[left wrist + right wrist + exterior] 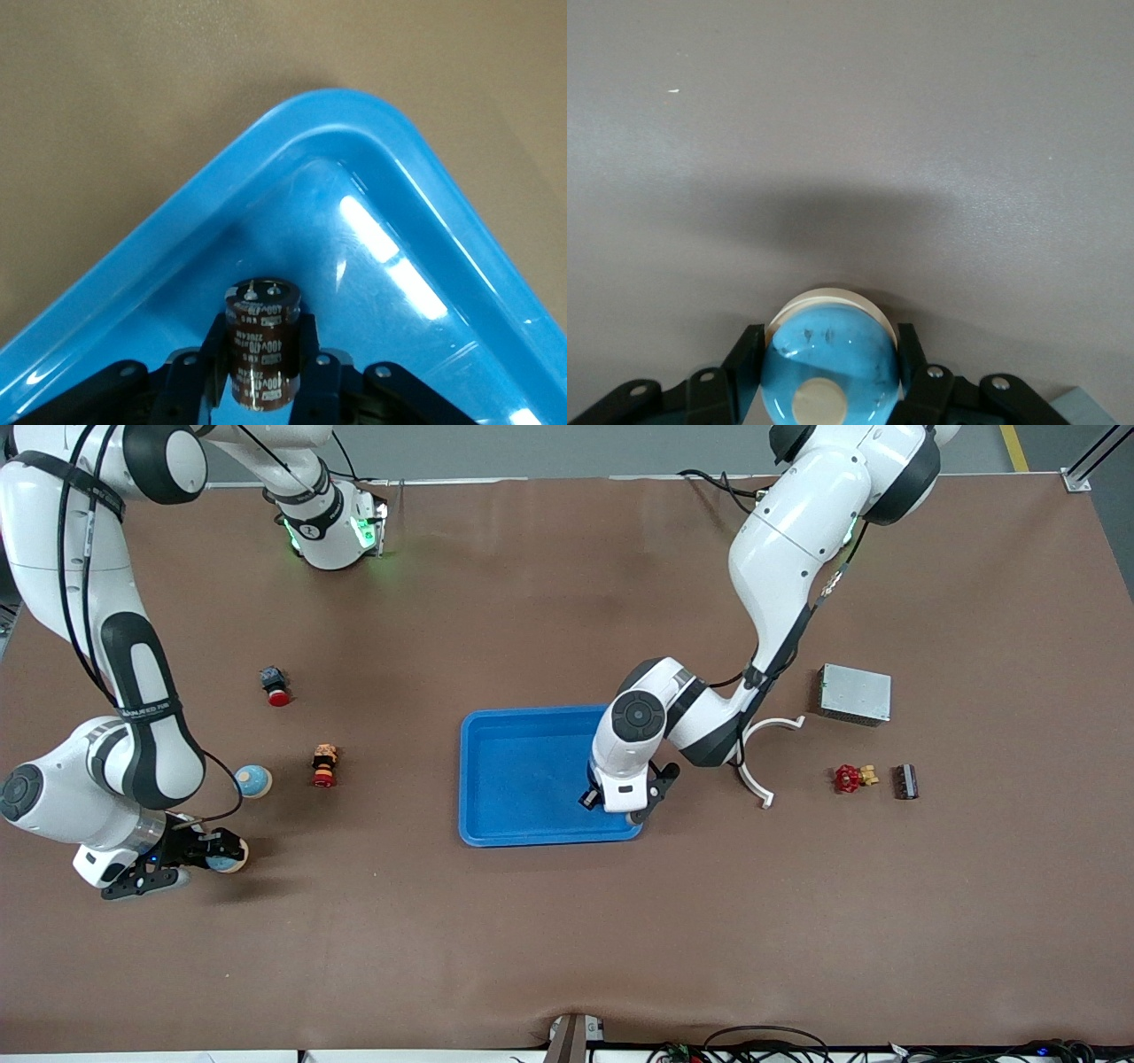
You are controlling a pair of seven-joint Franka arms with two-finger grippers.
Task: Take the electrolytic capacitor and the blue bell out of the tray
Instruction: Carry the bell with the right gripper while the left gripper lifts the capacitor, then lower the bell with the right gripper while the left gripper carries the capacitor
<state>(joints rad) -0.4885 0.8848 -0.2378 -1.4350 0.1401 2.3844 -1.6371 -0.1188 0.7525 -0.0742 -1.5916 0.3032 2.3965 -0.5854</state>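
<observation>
The left gripper (263, 376) was clamped on the electrolytic capacitor (262, 343) in the tray (523, 815) corner; its smooth can might slip during lifting. The right gripper (830, 381) pinched the blue bell (829, 363) over the table's (567, 939) right-arm end.

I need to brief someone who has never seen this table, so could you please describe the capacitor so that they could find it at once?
Start at the blue tray in the middle of the table and go to its corner nearest the front camera, toward the left arm's end. There the left gripper is shut on the capacitor, inside the rim. It is a small dark brown can with pale printing, the only thing seen in the tray.
</observation>
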